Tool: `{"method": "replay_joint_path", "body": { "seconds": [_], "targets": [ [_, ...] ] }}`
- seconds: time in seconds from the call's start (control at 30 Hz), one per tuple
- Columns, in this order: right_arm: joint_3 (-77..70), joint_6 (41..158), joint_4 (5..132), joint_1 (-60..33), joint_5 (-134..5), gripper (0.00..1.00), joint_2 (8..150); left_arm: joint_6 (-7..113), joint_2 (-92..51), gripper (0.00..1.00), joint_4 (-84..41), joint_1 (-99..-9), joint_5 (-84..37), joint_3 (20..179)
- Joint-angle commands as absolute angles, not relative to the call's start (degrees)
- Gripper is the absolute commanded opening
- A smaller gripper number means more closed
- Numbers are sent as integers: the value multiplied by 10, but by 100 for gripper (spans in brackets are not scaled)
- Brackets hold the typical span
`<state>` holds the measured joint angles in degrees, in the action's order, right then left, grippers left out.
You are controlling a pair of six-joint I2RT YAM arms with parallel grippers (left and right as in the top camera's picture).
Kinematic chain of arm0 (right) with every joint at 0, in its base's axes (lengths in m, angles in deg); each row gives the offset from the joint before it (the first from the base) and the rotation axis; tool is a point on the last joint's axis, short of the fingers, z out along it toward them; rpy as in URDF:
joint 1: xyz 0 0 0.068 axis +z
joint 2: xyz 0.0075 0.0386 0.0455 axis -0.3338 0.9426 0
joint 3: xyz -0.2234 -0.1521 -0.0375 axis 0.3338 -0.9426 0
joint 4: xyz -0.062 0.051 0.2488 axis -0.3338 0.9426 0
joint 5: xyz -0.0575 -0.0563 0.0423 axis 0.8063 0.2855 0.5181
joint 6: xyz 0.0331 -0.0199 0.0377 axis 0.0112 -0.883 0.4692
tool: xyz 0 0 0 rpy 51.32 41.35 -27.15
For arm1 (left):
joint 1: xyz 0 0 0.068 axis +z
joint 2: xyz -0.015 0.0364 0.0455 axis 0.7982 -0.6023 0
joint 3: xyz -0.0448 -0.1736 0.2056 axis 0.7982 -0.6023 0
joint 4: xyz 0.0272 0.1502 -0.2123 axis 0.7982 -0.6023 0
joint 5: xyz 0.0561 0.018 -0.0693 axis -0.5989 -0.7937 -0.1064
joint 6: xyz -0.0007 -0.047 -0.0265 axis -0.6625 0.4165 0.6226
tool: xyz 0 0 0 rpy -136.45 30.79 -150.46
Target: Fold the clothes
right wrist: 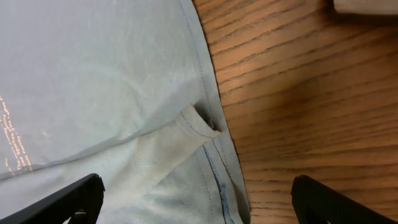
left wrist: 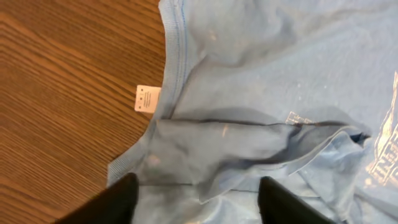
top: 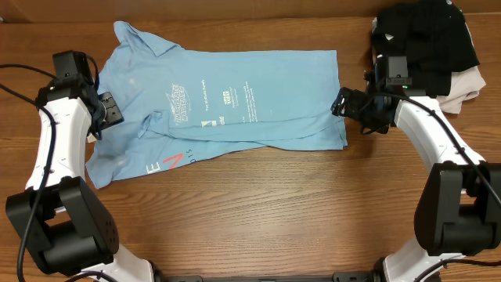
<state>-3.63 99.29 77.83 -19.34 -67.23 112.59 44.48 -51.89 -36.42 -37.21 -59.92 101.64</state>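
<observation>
The light blue T-shirt [top: 227,98] lies spread across the back of the wooden table, neck end at the left, hem at the right. Its front edge is folded up, showing white prints and red-and-white lettering [top: 174,162]. My left gripper [top: 106,113] is open just above the shirt's left edge, near the neck; the left wrist view shows its fingers [left wrist: 196,202] straddling a folded cloth ridge beside the collar and white label [left wrist: 147,98]. My right gripper [top: 348,106] is open at the shirt's right edge; its fingers [right wrist: 199,199] straddle the hem [right wrist: 214,155].
Black garments [top: 427,35] are piled on a beige folded cloth [top: 462,86] at the back right corner, just behind my right arm. Bare wood [top: 258,211] shows in front of the shirt.
</observation>
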Motion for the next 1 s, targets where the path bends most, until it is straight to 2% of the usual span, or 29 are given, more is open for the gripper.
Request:
{"method": "replay_joint_path", "body": {
  "seconds": [0.0, 0.13, 0.3, 0.37, 0.63, 0.97],
  "targets": [
    [9, 961, 792, -189, -671, 100, 1120, 444, -517, 78, -365, -376, -601, 1031],
    [111, 934, 880, -189, -671, 100, 1120, 428, -517, 85, -418, -372, -543, 1102],
    [242, 913, 963, -188, -671, 100, 1120, 392, -517, 89, -472, -379, -439, 1212],
    [256, 914, 981, -184, -671, 100, 1120, 388, -517, 93, -499, -391, -437, 1228],
    [201, 941, 1063, -116, -684, 100, 1133, 391, -525, 100, -647, -450, -437, 1189],
    [27, 994, 988, -92, -691, 100, 1133, 412, -525, 97, -583, -471, -413, 989]
  ]
}}
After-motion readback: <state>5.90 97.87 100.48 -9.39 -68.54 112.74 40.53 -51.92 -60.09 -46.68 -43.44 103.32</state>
